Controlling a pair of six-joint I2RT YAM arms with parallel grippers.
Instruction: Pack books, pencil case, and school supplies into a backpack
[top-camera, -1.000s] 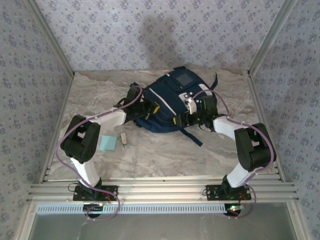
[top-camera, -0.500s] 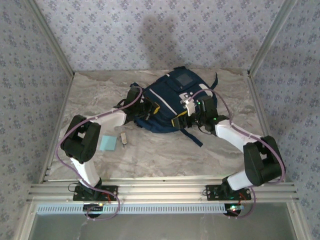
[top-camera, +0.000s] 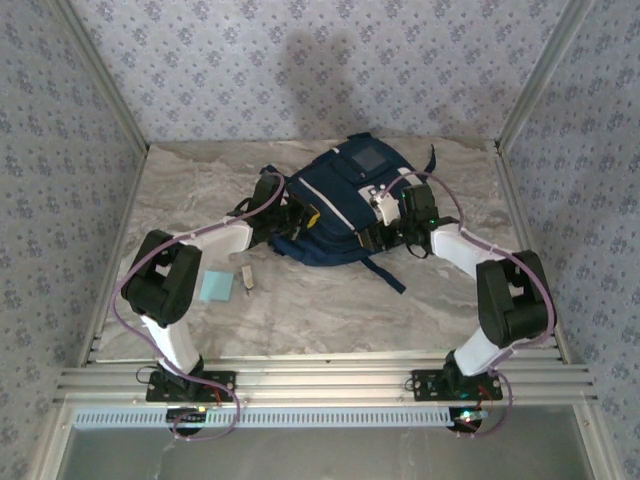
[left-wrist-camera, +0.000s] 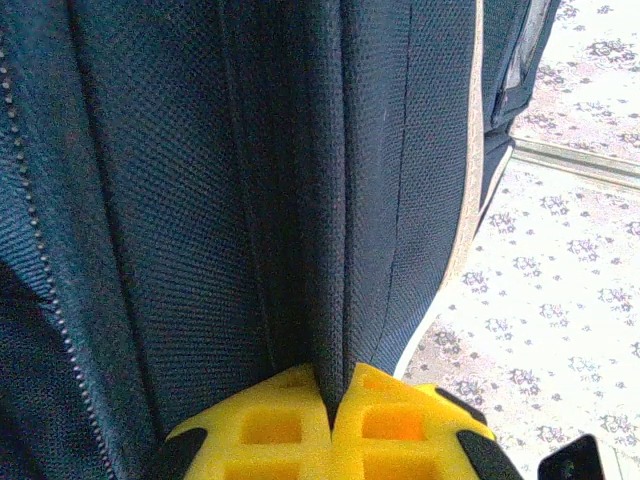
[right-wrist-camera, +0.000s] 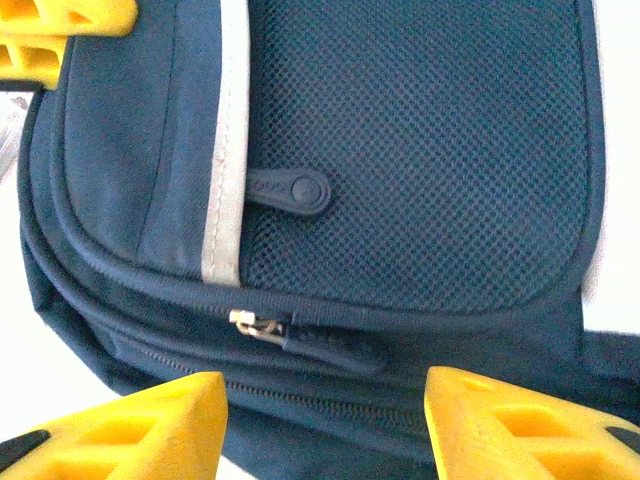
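Observation:
The navy backpack (top-camera: 345, 195) lies at the back middle of the table. My left gripper (top-camera: 298, 216) is at its left edge, shut on a fold of the backpack's fabric (left-wrist-camera: 335, 300), which is pinched between the yellow pads (left-wrist-camera: 270, 425). My right gripper (top-camera: 384, 222) is at the backpack's right side, open, its fingertips (right-wrist-camera: 190, 400) straddling a zipper seam. A dark zipper pull (right-wrist-camera: 335, 347) and its metal slider (right-wrist-camera: 248, 322) lie just beyond the right gripper (right-wrist-camera: 322, 400), untouched. The light-blue pad (top-camera: 214, 286) and small beige block (top-camera: 247, 277) lie on the table left of centre. The books and pencil case are out of view.
The marble tabletop (top-camera: 330, 300) is walled by patterned panels on three sides. A dark strap (top-camera: 388, 274) trails from the backpack toward the front. The aluminium rail (top-camera: 320, 380) holding the arm bases runs along the near edge.
My right arm swung out and back, ending with its wrist a little farther up along the backpack's right side, jaws slightly narrower. The left arm and backpack stayed put.

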